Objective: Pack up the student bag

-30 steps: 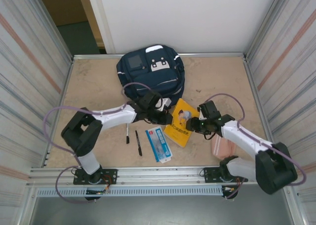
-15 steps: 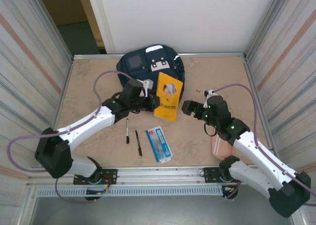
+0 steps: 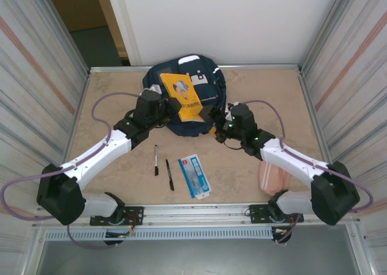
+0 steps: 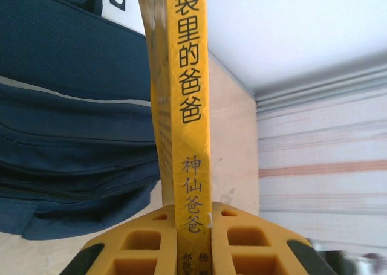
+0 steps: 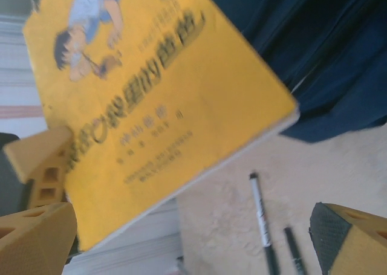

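The navy student bag [image 3: 208, 93] lies at the back middle of the table. My left gripper [image 3: 164, 106] is shut on a yellow book [image 3: 181, 97] and holds it over the bag's front. In the left wrist view the book's spine [image 4: 188, 106] stands clamped between the yellow fingers [image 4: 254, 245], with the bag [image 4: 72, 106] to the left. My right gripper [image 3: 213, 119] stands open beside the bag's near right edge with nothing between its fingers. Its wrist view looks past the wide-apart fingertips [image 5: 42, 232] at the book's cover [image 5: 151, 100] and the bag [image 5: 329, 57].
A black pen, a white pen with a black cap and a blue-and-white booklet [image 3: 195, 176] lie on the table near the front. A pink pouch [image 3: 272, 178] lies at the front right under the right arm. Metal walls close in the left and right sides.
The left gripper lifted the yellow book off the table and carried it back over the bag. The right gripper let go of the book, opened wide and moved toward the bag.
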### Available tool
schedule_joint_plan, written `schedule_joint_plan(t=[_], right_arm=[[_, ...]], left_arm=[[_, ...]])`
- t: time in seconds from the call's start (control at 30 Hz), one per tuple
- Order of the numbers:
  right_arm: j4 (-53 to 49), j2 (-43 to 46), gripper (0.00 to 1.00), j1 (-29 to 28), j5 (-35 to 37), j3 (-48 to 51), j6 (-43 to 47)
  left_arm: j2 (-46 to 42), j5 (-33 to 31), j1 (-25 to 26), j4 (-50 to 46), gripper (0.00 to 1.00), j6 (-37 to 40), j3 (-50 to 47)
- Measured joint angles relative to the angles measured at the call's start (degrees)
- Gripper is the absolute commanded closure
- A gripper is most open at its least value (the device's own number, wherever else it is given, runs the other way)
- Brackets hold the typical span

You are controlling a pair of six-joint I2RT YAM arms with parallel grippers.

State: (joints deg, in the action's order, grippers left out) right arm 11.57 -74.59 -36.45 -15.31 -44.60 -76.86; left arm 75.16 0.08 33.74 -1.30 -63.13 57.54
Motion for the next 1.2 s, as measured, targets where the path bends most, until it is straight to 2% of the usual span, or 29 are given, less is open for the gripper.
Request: schedule_joint_plan(t=[0.17,0.27,0.37,0.43,0.5,0.63,0.7,0.77,0.93,1.0,1.1,1.2], right_arm=[[3.96,-6.4,0.0,-1.03,-1.05,-2.67,-4.98],[7.06,-8.46,0.05,-0.92,-1.03,-2.69,-7.15],[10.12,-9.94,0.24,-0.7,-0.81,-2.73,-9.57],[13.64,-11.08,0.33,-0.66,-0.57,-2.78,-12.07],[17.77,-12.66,0.51,-0.68,-0.09,-2.78,-14.67],[23.32,-15.02,0.77,-0.72,1.44,-2.75,-18.36],[24.63,-15.06,0.94,-0.81,2.54,-2.78,-19.06],[25.07,-15.06,0.98,-0.83,3.41,-2.78,-19.56],[22.97,-15.02,1.0,-1.33,4.22,-2.78,-18.25],[21.64,-14.82,1.0,-1.36,5.05,-2.78,-16.87],[18.45,-13.75,0.99,-0.83,5.6,-2.78,-14.03],[14.01,-10.71,0.99,0.15,6.75,-2.78,-10.47]], left_arm=[[-3.74,-1.03,-0.04,4.26,1.0,-6.67,-5.16],[-5.9,-1.64,-0.04,6.58,1.0,-10.08,-8.24],[-6.88,-1.66,-0.04,8.44,1.0,-12.9,-10.19],[-6.93,-1.6,-0.04,9.07,1.0,-14.27,-10.82],[-6.93,-1.6,-0.04,9.57,1.0,-15.19,-11.28],[-6.93,-1.88,-0.33,10.58,1.0,-16.37,-11.58],[-6.93,-1.95,-0.55,10.6,1.0,-17.31,-12.37],[-6.93,-2.32,-0.63,10.78,1.0,-18.25,-13.6],[-7.04,-2.75,-0.63,12.37,0.69,-20.26,-16.02],[-7.26,-2.78,-0.7,12.98,0.61,-20.5,-16.9],[-7.48,-2.78,-1.11,12.68,0.56,-18.08,-17.27],[-7.72,-3.74,-1.2,10.73,0.49,-9.11,-16.92]])
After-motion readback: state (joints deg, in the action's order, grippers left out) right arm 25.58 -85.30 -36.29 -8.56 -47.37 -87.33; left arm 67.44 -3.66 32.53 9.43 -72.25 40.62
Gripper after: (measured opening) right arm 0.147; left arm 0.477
